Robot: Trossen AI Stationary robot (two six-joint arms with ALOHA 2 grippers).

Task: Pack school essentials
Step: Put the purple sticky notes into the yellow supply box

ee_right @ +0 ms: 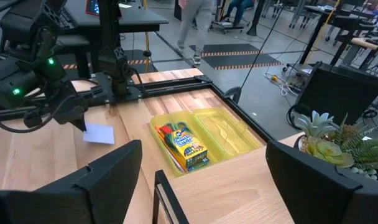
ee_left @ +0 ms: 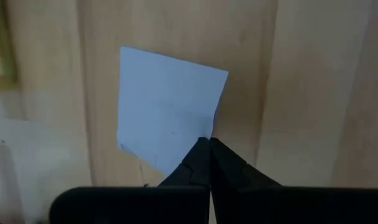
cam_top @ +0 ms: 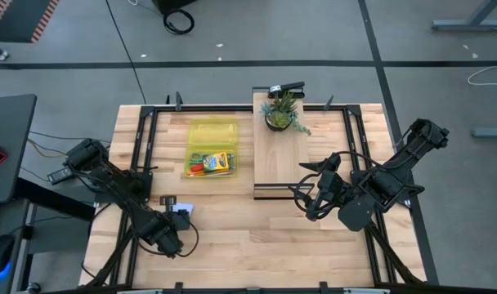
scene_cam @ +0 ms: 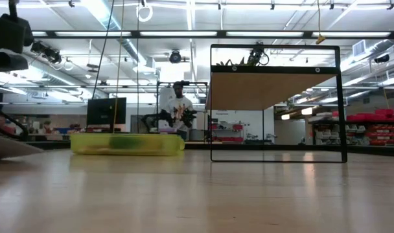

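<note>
Down low, left gripper (ee_left: 209, 144) fingers pressed together over the notepad's (ee_left: 167, 109) edge. Right gripper (cam_top: 312, 198) fingers spread, well apart from the crayon box (ee_right: 188, 148).

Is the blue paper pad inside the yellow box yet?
No, it's out. The blue notepad is held by its edge in the left end effector, apart from the open yellow case.

Left gripper (ee_left: 209, 144) low, fingers pinched together; right gripper (ee_right: 201, 165) raised, fingers wide apart.
</note>
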